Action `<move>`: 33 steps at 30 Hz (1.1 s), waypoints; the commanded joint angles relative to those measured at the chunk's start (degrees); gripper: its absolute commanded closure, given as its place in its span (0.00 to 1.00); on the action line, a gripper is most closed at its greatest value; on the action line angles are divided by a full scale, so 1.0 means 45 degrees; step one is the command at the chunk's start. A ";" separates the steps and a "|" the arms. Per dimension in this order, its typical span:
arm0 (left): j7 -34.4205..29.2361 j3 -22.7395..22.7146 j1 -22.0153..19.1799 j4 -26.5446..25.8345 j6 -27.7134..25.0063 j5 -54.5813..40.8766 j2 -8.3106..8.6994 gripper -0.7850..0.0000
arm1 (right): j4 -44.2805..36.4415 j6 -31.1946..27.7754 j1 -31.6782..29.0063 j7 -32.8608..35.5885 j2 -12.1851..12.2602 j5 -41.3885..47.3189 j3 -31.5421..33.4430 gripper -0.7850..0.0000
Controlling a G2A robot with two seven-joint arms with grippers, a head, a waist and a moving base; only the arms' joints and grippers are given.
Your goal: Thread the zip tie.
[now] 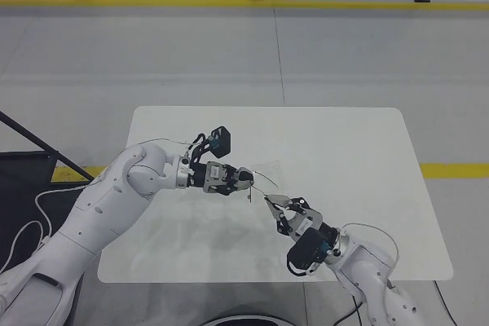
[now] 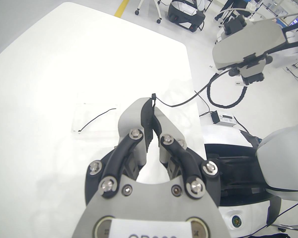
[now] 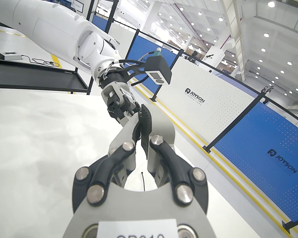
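Arms angle in above the desk's (image 1: 350, 147) middle, tips nearly meeting. We see the left end effector (image 2: 151, 105) clenched on the tie (image 2: 153, 97), head poking out; the right end effector (image 3: 142, 121), wrist tilted upward, grips its tail.

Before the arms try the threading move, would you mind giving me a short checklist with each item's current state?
1. Left gripper shut on the zip tie head, which pokes out past the fingertips: ok.
2. Right gripper shut on the strap, with a length showing behind its pads: ok.
3. Strap tip lined up with the head's slot: cannot tell.
4. Grippers close together yet apart in the top view: ok.
5. Spare zip tie lying on the clear tray, away from both grippers: ok.
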 commanded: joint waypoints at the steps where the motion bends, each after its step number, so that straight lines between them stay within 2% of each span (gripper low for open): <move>1: 0.0000 0.0000 0.0000 0.0000 0.0000 0.0000 0.0000 1.00 | -0.0090 -0.0030 -0.0073 -0.0084 0.0018 -0.0060 0.0045 1.00; 4: 0.0158 -0.0070 0.0082 -0.0047 0.0215 0.0036 0.0004 1.00 | -0.0320 -0.0268 -0.0360 -0.0455 0.0102 -0.0442 0.0211 1.00; 14: 0.0998 -0.1216 0.0637 0.0236 0.0582 0.0351 0.0272 1.00 | -0.0611 -0.0581 -0.1898 -0.1452 0.0435 -0.1406 0.1276 1.00; 19: 0.1159 -0.1665 0.0955 0.0062 0.0831 0.0379 0.0390 1.00 | -0.0335 -0.1791 -0.1329 0.0378 0.0441 -0.1889 0.0819 1.00; 27: 0.1183 -0.1827 0.1116 -0.0089 0.0792 0.0401 0.0444 1.00 | 0.1460 -0.1742 0.0712 0.3409 0.0056 -0.1149 -0.0519 1.00; 31: 0.1183 -0.1827 0.1116 -0.0089 0.0792 0.0401 0.0444 1.00 | 0.2001 -0.0999 0.1323 0.4212 -0.0107 -0.0920 -0.0819 1.00; 33: 0.1183 -0.1827 0.1116 -0.0089 0.0792 0.0401 0.0444 1.00 | 0.2302 -0.1069 0.1584 0.4378 -0.0161 -0.0666 -0.0933 1.00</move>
